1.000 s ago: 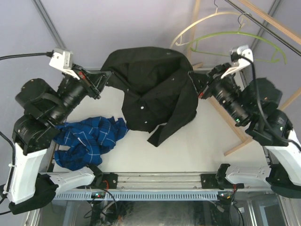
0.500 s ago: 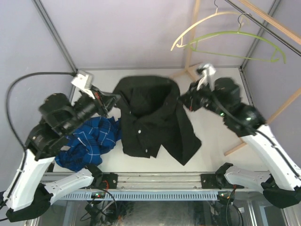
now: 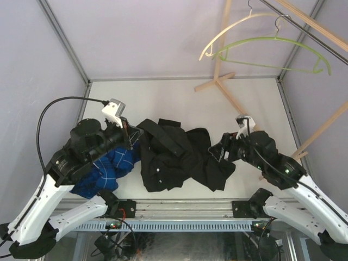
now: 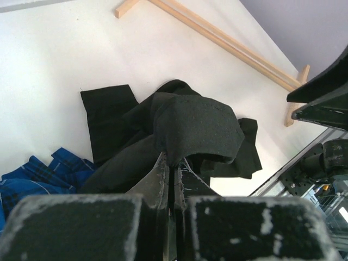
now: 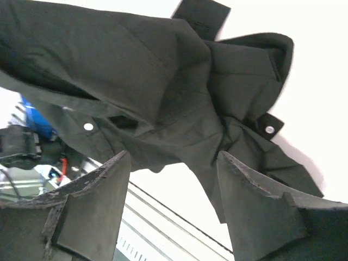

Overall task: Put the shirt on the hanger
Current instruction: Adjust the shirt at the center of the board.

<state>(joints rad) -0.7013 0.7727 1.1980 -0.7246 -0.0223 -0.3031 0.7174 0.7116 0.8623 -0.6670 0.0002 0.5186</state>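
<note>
The black shirt lies crumpled on the white table near its front edge. My left gripper is at its left side, shut on a raised fold of the shirt that drapes over the fingertips. My right gripper is at the shirt's right edge. In the right wrist view that gripper stands open with nothing between its fingers, and the shirt with its white buttons lies just beyond the tips. The lime-green hanger hangs from a rail at the top right, far from both grippers.
A blue plaid shirt is bunched under the left arm, touching the black one. A cream hanger hangs beside the green one. A wooden stand rises from the table's back right. The metal front rail borders the near edge.
Both arms came down and toward the front, lowering the spread shirt into a heap. The right gripper opened and let go of its side; the left gripper kept its hold.
</note>
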